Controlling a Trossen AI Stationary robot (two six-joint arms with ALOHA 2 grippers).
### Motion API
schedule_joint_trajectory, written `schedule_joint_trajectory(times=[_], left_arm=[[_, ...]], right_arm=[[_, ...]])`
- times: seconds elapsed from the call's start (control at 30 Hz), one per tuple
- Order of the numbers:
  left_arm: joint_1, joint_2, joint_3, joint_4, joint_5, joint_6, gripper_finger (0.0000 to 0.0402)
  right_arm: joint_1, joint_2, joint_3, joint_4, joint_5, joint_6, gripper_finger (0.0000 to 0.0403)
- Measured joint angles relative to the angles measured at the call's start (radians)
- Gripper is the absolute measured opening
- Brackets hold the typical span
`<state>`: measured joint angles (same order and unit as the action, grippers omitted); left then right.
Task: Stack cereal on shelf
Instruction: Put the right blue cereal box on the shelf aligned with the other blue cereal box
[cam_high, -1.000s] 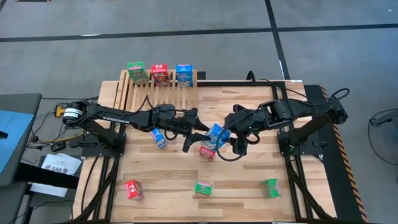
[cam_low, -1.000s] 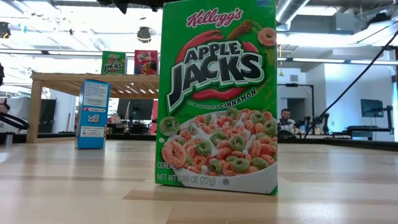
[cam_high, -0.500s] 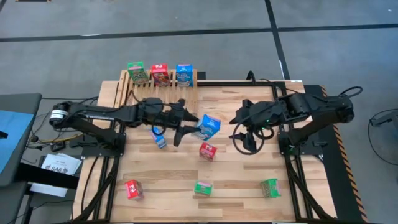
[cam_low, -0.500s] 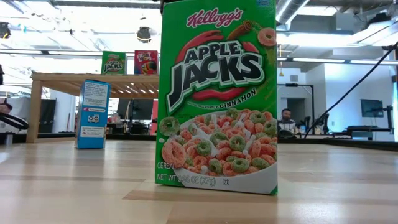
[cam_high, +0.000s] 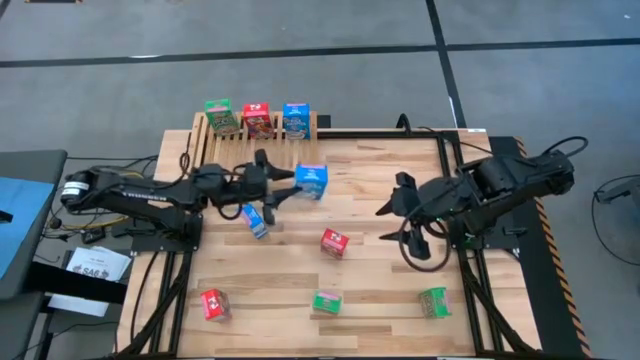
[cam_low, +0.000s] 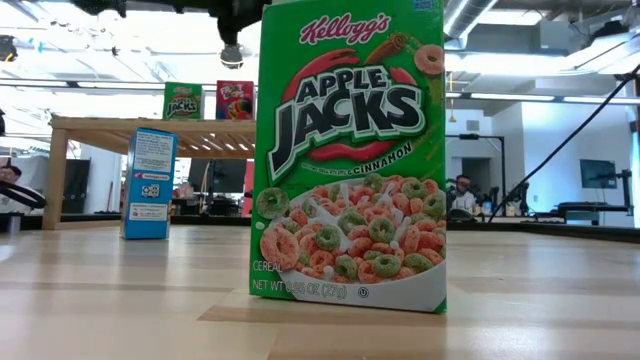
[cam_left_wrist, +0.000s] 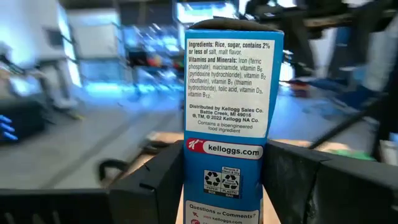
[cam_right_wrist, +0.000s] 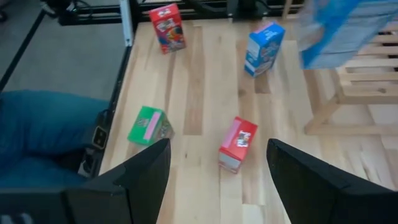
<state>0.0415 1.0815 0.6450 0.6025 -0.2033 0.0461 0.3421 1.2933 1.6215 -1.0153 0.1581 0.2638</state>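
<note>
Starting at the near edge of the plank table (cam_high: 400, 290), three boxes stand untouched: a red box (cam_high: 213, 304), a green box (cam_high: 326, 301) that fills the low view, and another green box (cam_high: 434, 301) toward the right. Farther in sits a second red box (cam_high: 334, 242), and beyond it a small blue box (cam_high: 256, 221) on the wood close to the left arm.

Now the action: the left gripper (cam_high: 285, 186) has its fingers pinched narrow on a blue cereal box (cam_high: 311, 180), lifted clear of the table and hanging just short of the shelf (cam_high: 255, 150). The left wrist view shows that box's ingredient panel upright between the dark fingers. The right gripper (cam_high: 400, 197) hovers empty over the right half of the table, well apart from any box, fingers spread wide.

On the slatted rack at the far edge, three boxes already stand in a row, green (cam_high: 221, 116), red (cam_high: 258, 119) and blue (cam_high: 296, 118). So by my count three are placed, one is in the air on its way, and five are left on the table. Roughly a third done.

Surface is pale butcher-block planks on a black frame, grey floor all round. Beyond, a bright open workshop with ceiling lights, and a person (cam_low: 459, 192) seated far back.
</note>
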Motion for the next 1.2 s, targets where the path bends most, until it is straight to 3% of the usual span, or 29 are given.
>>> schedule_joint_trajectory(times=[0.2, 0.4, 0.57, 0.9, 1.2], left_arm=[[0.088, 0.015, -0.067, 0.108, -0.039, 0.034, 0.0174], [0.243, 0.016, -0.081, 0.104, 0.101, -0.061, 0.0174], [0.329, 0.016, -0.081, 0.090, 0.157, -0.107, 0.0174], [0.450, 0.016, -0.081, 0.058, 0.249, -0.168, 0.0174], [0.471, 0.044, -0.081, 0.072, 0.278, -0.192, 0.0174]], right_arm=[[0.019, 0.004, 0.000, 0.002, 0.006, 0.000, 0.0292], [0.018, 0.004, 0.000, 0.002, 0.008, 0.000, 0.0292], [0.018, 0.004, 0.000, 0.001, 0.008, -0.001, 0.0292], [0.018, 0.004, 0.000, 0.001, 0.008, -0.001, 0.0292], [0.016, 0.004, 0.000, 0.001, 0.008, -0.002, 0.0292]])
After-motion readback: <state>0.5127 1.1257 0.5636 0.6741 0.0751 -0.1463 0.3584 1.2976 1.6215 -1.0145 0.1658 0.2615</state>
